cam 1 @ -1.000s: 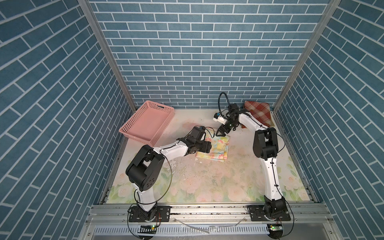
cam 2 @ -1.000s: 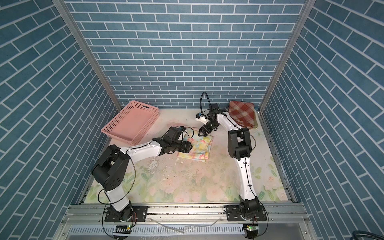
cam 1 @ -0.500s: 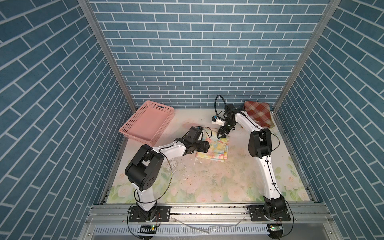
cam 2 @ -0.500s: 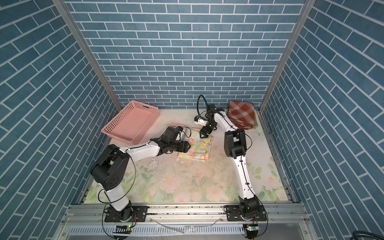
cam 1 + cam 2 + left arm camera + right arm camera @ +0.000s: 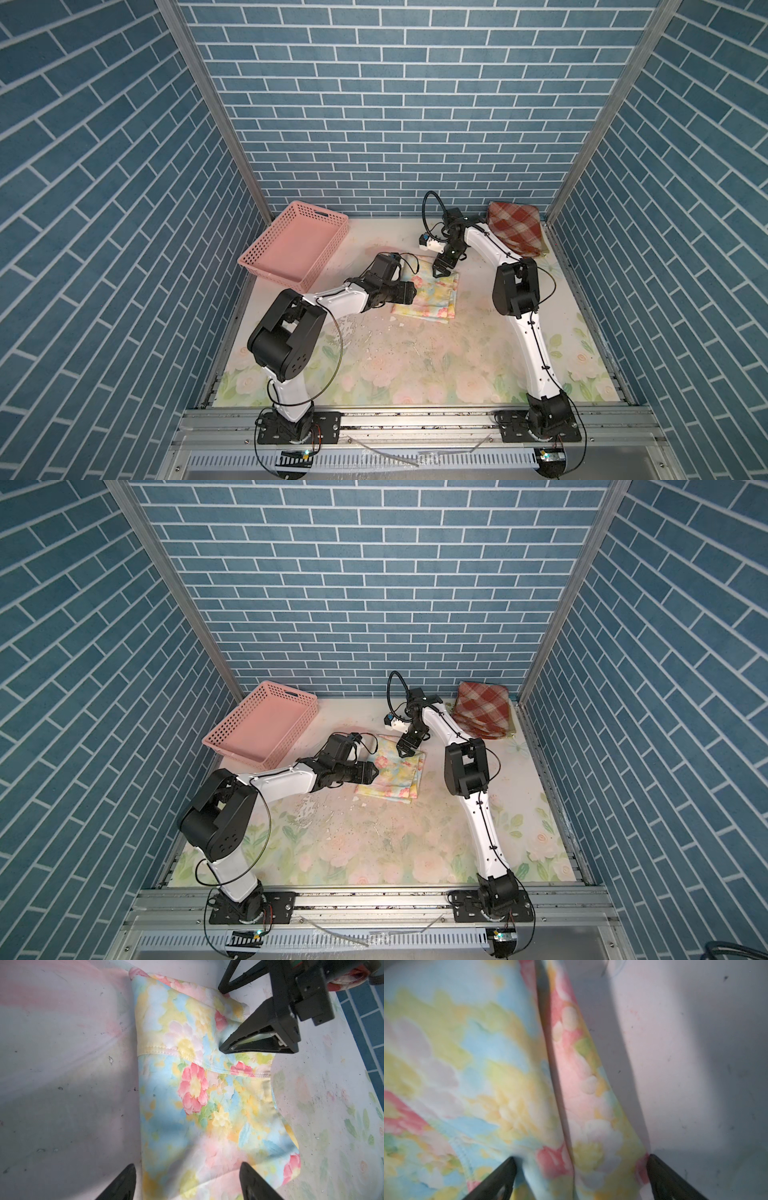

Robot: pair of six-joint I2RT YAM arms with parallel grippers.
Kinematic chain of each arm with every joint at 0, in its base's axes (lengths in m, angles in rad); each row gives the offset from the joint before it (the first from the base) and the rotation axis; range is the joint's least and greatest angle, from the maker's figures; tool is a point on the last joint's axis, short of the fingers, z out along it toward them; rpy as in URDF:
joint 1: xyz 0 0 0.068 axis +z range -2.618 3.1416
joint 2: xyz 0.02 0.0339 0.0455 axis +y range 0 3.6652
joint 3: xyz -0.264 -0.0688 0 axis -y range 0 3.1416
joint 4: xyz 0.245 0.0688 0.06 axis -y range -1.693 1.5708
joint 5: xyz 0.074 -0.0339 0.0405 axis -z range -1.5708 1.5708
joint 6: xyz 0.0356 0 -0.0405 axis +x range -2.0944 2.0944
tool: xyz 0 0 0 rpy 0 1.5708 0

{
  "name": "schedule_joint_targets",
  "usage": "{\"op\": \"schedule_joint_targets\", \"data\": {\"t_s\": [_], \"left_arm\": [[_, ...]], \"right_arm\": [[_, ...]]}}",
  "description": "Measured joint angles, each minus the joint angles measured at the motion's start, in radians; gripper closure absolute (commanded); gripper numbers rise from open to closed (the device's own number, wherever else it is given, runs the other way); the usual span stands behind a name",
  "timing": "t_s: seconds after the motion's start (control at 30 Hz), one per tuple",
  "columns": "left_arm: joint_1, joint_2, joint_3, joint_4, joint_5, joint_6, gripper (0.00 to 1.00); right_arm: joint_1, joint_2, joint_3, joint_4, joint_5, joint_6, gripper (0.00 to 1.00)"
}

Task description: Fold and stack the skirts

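Pastel floral folded cloth skirt [image 5: 430, 297] lies flat mid-table [image 5: 415, 365]. Left gripper [image 5: 411, 291] fingers are open at its left edge, gripping nothing. Right gripper [image 5: 440, 272] fingers are spread wide over its far edge. Beyond: pink perforated plastic basket [image 5: 291, 245] far left, rust-red plaid skirt [image 5: 517, 226] far right, layers under it unclear.

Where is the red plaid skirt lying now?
In both top views the plaid skirt lies folded in the far right corner, just behind the right arm.
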Motion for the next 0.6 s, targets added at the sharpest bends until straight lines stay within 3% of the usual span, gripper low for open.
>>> {"op": "schedule_joint_targets", "data": {"t_s": [0.6], "left_arm": [[0.004,0.002,-0.002,0.029,0.042,-0.031,0.23]], "right_arm": [[0.006,-0.021,-0.051,0.122,0.015,0.005,0.03]]}}
